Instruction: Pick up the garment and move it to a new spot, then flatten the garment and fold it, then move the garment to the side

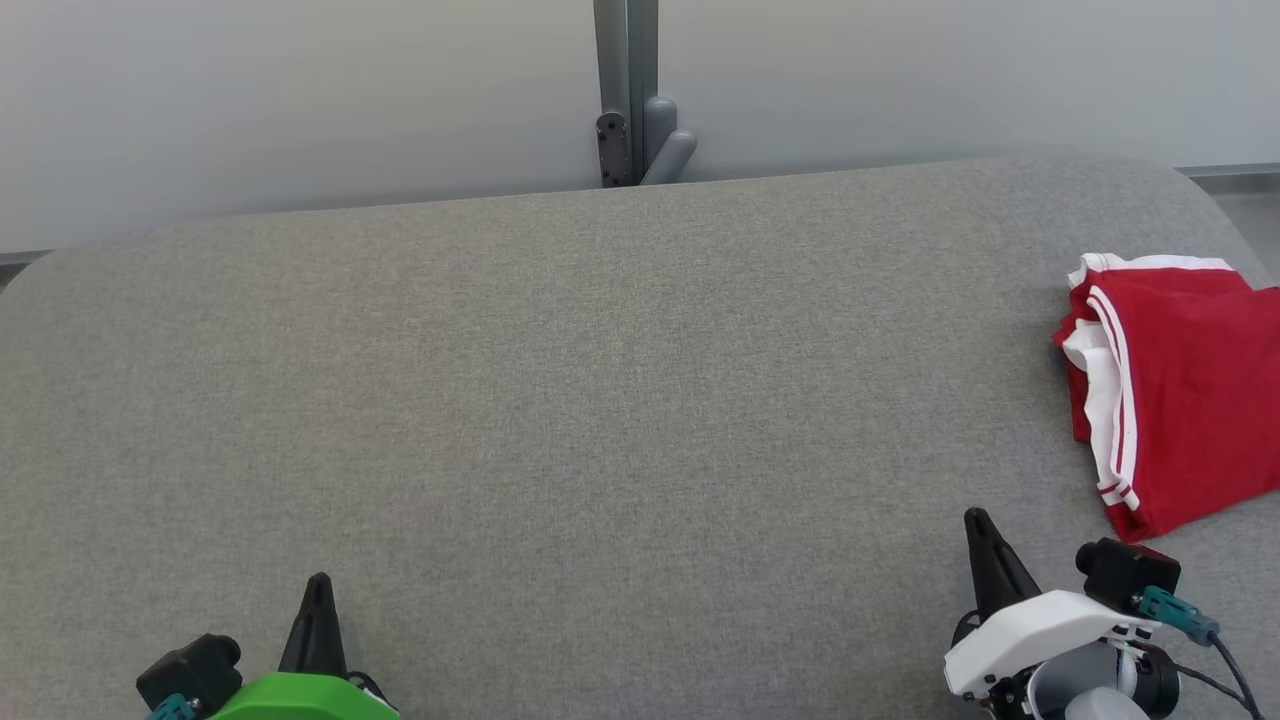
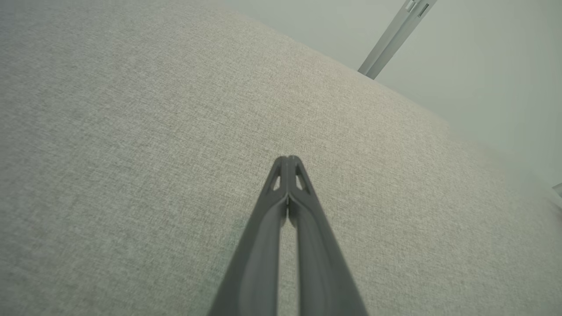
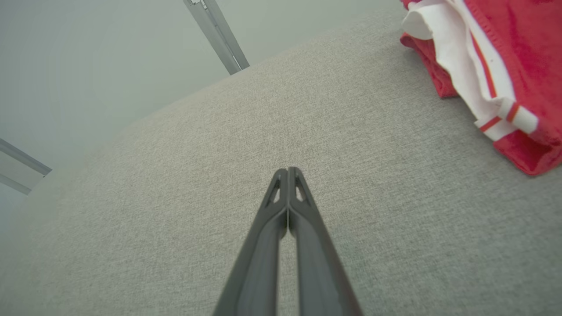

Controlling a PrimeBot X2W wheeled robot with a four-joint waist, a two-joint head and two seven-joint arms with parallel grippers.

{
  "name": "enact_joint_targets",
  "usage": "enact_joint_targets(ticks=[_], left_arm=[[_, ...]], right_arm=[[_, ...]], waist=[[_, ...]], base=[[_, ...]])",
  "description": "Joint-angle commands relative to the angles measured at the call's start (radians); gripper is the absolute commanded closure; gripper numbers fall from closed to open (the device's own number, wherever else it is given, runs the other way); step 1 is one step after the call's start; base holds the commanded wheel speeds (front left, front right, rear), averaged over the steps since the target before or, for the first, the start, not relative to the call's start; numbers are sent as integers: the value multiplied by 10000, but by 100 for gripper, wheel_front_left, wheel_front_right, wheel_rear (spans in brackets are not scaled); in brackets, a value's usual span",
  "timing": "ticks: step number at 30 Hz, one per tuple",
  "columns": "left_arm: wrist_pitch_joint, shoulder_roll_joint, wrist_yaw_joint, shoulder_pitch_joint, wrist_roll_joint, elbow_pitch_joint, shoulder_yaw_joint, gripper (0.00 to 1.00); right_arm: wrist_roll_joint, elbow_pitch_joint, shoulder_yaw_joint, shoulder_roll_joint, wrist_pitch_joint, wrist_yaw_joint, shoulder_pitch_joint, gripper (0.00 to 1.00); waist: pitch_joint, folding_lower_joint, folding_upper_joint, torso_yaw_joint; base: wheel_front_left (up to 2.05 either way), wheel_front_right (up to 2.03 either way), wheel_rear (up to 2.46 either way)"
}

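Garment: red garment [image 1: 1185, 400] with white striped trim, folded into a layered stack at the right edge of the grey padded surface [image 1: 600, 400].
Handling: judged light, soft and limp, so it will sag when lifted. Best hold is a raised fold at the white-trimmed hem.
Left gripper [image 1: 318, 582]: fingers pressed together, empty, at the front-left.
Right gripper [image 1: 975, 517]: fingers pressed together, empty, near the garment's front corner but apart from it.
Surroundings: grey post [image 1: 625, 90] beyond the far edge. No obstruction between the right gripper and the garment.
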Motion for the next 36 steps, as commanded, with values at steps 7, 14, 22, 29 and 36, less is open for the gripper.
enact_joint_targets(ticks=[7, 14, 22, 29, 36], left_arm=[[304, 33, -140, -331, -1267, -331, 145, 100], [576, 41, -206, -410, -2265, -474, 250, 100], [866, 50, -277, -497, -3333, -622, 356, 100], [1135, 57, -350, -583, -4295, -763, 466, 100], [1375, 65, -412, -645, -5211, -879, 561, 100]], right_arm=[[1345, -359, -211, -29, 322, -2, -195, 100], [2422, -513, -362, -36, 598, -3, -212, 100], [3555, -678, -526, -44, 892, -4, -230, 100], [4608, -826, -671, -51, 1161, -5, -246, 100], [5576, -966, -814, -58, 1410, -5, -264, 100]], waist=[[-16, 0, 0, 14], [-33, 0, 0, 28], [-52, 0, 0, 44], [-72, 0, 0, 60], [-91, 0, 0, 76]], base=[[0, 0, 0], [0, 0, 0], [0, 0, 0], [0, 0, 0], [0, 0, 0]])
